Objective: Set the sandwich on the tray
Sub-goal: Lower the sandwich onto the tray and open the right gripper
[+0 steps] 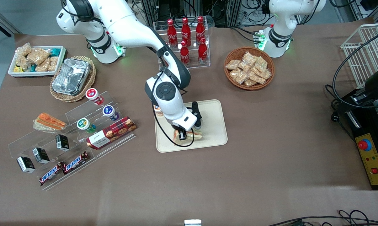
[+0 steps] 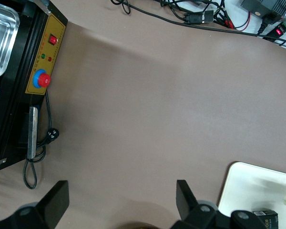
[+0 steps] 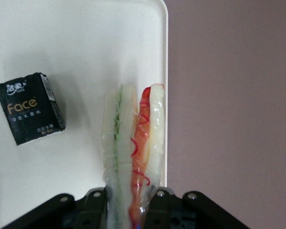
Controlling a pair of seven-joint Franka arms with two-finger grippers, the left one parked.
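Cream-beige plastic, the tray [image 1: 214,125] lies flat on the brown tabletop [image 1: 270,175], about midway along it. The gripper [image 1: 185,134] is low over the part of the tray nearest the front camera, and its fingers [image 3: 96,202] are clamped on one end of the sandwich [image 3: 133,152], one finger on each flat bread face. The sandwich is a clear-wrapped wedge with pale bread, a green streak and a red-orange stripe of filling; it is over the tray, running right along the tray's rim [image 3: 165,71], with bare tabletop just past that rim. Whether its underside touches the tray cannot be told. A small black packet [image 3: 31,107] printed "Face" lies on the tray just beside the sandwich, apart from it. Toward the working arm's end of the tabletop, another wedge sandwich with a broad orange face [image 1: 49,121] rests next to a clear stepped rack [image 1: 69,141] holding small boxes, cups and bars.
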